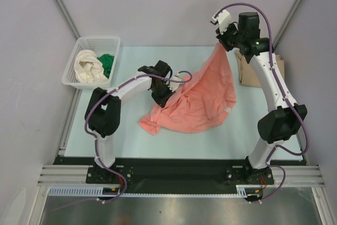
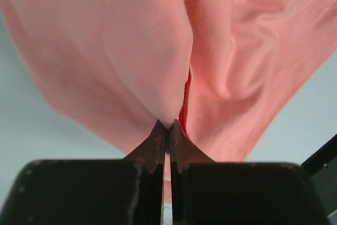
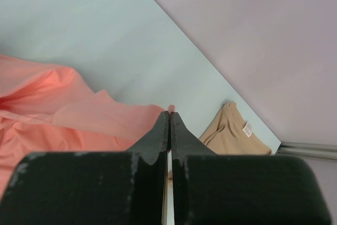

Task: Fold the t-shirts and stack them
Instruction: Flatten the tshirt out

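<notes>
The left arm and right arm share white link shells, bulky black joint housings and looping purple cables; black base plates sit at their 6 o'clock ends. The left gripper and right gripper are matte black tapering wedges, edges scuffed pale.

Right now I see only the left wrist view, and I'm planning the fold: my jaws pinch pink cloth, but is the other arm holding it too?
Observer: Yes. The right jaws are shut on the salmon-pink t-shirt, holding one edge raised over the table.
Operator: Any other shirts out on the table?
Observer: A tan t-shirt lies at the far right edge.
Operator: And the rest?
Observer: A cream-white t-shirt and a green t-shirt sit in the white basket at the far left corner.
</notes>
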`<act>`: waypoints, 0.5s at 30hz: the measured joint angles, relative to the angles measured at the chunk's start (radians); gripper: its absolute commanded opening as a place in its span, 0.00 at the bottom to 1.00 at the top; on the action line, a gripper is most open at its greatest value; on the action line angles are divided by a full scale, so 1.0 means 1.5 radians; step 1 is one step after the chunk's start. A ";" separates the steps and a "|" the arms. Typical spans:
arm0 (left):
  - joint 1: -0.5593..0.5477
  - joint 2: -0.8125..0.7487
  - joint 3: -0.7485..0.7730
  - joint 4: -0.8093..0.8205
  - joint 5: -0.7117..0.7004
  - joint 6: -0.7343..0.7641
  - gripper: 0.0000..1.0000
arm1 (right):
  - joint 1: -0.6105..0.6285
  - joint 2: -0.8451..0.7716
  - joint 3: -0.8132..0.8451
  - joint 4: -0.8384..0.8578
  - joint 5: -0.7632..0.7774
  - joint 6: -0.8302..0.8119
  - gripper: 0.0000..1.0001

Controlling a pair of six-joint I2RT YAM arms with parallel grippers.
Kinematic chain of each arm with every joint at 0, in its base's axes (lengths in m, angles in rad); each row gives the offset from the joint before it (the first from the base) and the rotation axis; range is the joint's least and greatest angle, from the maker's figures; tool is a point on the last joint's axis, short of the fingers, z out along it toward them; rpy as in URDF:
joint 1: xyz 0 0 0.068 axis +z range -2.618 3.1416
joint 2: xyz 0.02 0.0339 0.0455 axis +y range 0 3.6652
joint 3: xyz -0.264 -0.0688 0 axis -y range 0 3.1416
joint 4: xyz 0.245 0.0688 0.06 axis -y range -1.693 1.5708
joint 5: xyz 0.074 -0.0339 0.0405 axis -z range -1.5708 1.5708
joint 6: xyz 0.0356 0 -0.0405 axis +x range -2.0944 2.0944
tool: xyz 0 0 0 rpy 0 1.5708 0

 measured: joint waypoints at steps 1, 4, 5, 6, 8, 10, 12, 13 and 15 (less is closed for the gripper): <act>0.000 -0.001 0.002 0.001 -0.003 0.000 0.00 | 0.000 0.000 -0.002 0.002 0.000 0.000 0.00; 0.000 -0.018 -0.001 0.007 -0.025 -0.001 0.00 | -0.003 0.000 -0.008 0.004 0.000 0.002 0.00; 0.000 -0.033 -0.005 0.013 -0.038 0.000 0.00 | -0.004 -0.001 -0.011 0.004 0.000 0.003 0.00; 0.000 -0.054 -0.011 0.020 -0.053 0.000 0.00 | -0.006 -0.002 -0.015 0.005 0.000 0.005 0.00; 0.000 -0.112 -0.028 0.041 -0.083 0.005 0.00 | -0.009 -0.017 -0.040 0.013 0.000 0.010 0.00; 0.000 -0.180 -0.038 0.057 -0.111 0.012 0.00 | -0.011 -0.046 -0.077 0.014 -0.001 0.016 0.00; 0.000 -0.246 -0.046 0.073 -0.133 0.020 0.00 | -0.014 -0.094 -0.125 0.011 -0.005 0.020 0.00; 0.000 -0.277 -0.050 0.078 -0.141 0.024 0.01 | -0.014 -0.116 -0.141 0.009 -0.008 0.023 0.00; 0.000 -0.334 -0.061 0.082 -0.150 0.029 0.01 | -0.014 -0.181 -0.185 0.011 -0.017 0.030 0.00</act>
